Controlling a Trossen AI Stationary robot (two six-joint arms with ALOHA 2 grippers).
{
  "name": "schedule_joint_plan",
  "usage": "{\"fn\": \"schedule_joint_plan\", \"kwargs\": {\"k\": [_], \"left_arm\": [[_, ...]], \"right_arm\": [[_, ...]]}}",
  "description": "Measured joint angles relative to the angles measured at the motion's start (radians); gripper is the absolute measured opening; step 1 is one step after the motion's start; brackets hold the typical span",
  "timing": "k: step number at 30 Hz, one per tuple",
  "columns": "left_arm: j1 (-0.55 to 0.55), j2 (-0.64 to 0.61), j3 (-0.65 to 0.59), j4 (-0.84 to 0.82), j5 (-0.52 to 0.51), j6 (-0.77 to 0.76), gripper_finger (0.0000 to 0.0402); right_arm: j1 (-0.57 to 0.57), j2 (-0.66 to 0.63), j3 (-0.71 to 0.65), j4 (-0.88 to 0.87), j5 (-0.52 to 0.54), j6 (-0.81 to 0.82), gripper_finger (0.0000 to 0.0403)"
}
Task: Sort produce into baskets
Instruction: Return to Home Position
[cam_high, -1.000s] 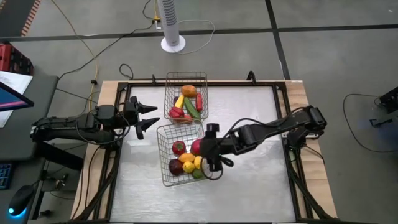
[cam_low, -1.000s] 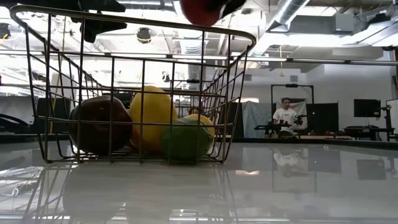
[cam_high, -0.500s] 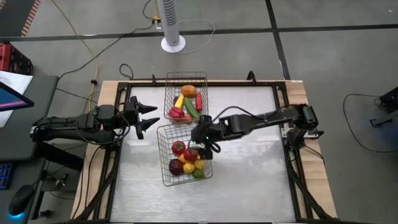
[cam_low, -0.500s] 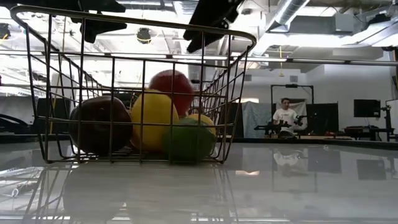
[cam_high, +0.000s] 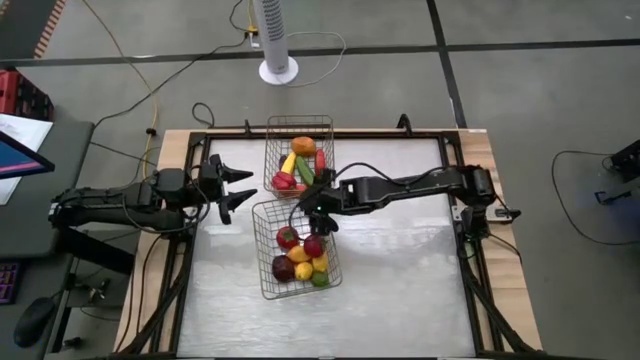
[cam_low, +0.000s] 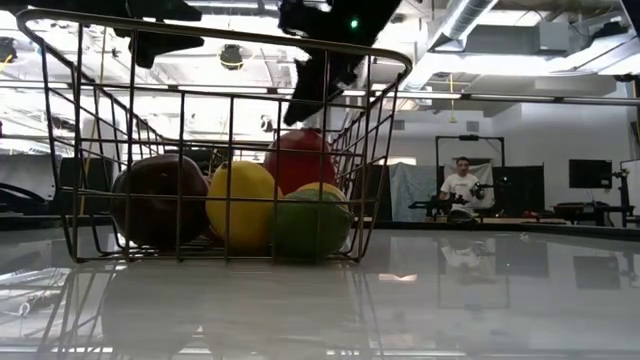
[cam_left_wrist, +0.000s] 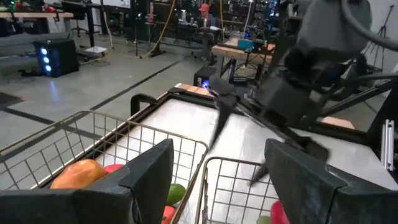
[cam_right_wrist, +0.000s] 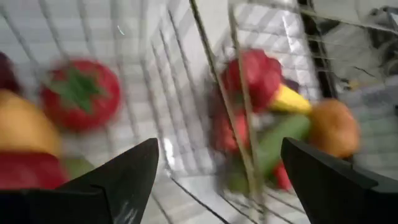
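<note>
Right jaws: wide open, holding nothing, up over the spot where the near basket (cam_high: 257, 250) and the far basket (cam_high: 270, 150) meet. Up high, likely so as not to bump the wire.

Left jaws: open too, empty, off to the left of the far basket, likely parked out of the way.

No produce (cam_high: 300, 262) on the bare counter (cam_high: 400, 280); all in the two baskets, tomato (cam_high: 287, 238) in the near one.

Hard to count the pieces: piled up, some under others. In the low view, far basket hard to pick out behind the near one.
</note>
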Motion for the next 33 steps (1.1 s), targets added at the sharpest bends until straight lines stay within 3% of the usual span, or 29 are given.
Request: {"fn": "schedule_joint_plan", "kwargs": {"k": [8, 20, 33], "left_arm": [[0.000, 0.000, 0.000, 0.001, 0.000, -0.002, 0.0239], [0.000, 0.000, 0.000, 0.002, 0.000, -0.002, 0.0239], [0.000, 0.000, 0.000, 0.002, 0.000, -0.003, 0.0239]], "right_arm": [[-0.054, 0.025, -0.001, -0.046, -0.002, -0.044, 0.0360], [-0.072, 0.023, -0.001, -0.202, 0.126, -0.015, 0.0360], [-0.049, 0.017, 0.043, -0.163, 0.140, -0.043, 0.0360]]}}
